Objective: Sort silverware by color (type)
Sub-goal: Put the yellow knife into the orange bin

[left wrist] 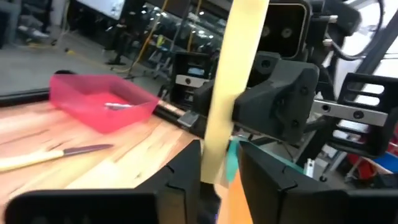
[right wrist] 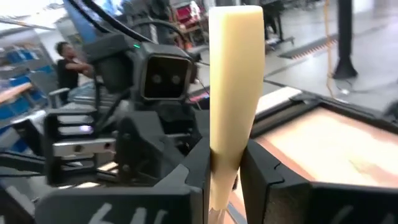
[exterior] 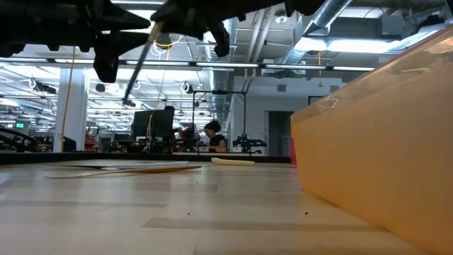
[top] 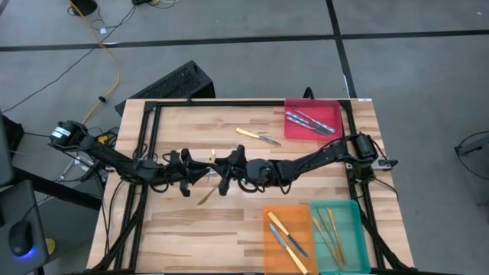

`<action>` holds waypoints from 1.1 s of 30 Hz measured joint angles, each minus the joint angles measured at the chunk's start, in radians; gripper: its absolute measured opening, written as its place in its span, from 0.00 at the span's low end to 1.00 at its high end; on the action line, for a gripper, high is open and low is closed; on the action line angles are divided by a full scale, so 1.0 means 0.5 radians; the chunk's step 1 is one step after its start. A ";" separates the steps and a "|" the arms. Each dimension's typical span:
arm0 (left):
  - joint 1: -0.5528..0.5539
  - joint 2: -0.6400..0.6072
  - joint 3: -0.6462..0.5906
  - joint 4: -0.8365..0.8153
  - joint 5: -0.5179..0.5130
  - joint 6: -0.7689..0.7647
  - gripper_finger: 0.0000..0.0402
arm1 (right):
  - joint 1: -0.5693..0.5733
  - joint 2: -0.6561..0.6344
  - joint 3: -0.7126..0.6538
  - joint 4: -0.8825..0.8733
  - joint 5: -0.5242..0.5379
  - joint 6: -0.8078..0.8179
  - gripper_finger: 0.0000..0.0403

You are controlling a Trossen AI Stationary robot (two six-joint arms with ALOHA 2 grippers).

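A yellow-handled utensil [right wrist: 233,81] hangs above mid-table between my two grippers, handle end up and thin end [exterior: 134,81] slanting down. My right gripper [right wrist: 225,171] reaches in from the table's right and is shut on it. My left gripper [left wrist: 221,177] faces it from the left, its fingers on either side of the same handle [left wrist: 230,74], with a gap showing beside one finger. The red tray [top: 333,108] holds blue-handled silverware, the orange tray [top: 269,244] yellow-handled pieces, and the teal tray [top: 354,229] wood-coloured ones. Another yellow-handled knife [top: 257,137] lies flat on the table. My right gripper pinches the utensil's handle [right wrist: 224,146] between its two fingers, below the handle's free end. The fingers come in level from the table's right and lie across the handle. The utensil is lifted clear of the table, near upright and slightly tilted. My left gripper: I cannot tell whether either finger touches the handle.
The orange tray's wall [exterior: 382,142] rises close at the near right. A black frame [top: 150,114] runs along the table's edges. Bare wood [top: 191,229] lies at the near left. People and equipment show in the room beyond the table.
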 joint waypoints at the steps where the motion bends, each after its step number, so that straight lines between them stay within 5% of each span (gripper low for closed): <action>1: 0.000 0.000 0.000 -0.011 -0.017 -0.006 0.24 | -0.005 0.000 0.000 -0.031 0.010 0.028 0.17; 13: 0.001 0.000 0.000 -0.149 -0.045 -0.068 0.30 | -0.107 -0.091 0.004 -0.597 -0.049 0.490 0.17; 21: 0.001 -0.001 0.000 -0.195 -0.058 -0.079 0.30 | -0.200 -0.370 0.017 -1.153 -0.514 0.637 0.17; 33: 0.001 -0.005 0.000 -0.287 -0.099 -0.175 0.30 | 0.167 -0.814 0.014 -1.602 -0.446 0.695 0.17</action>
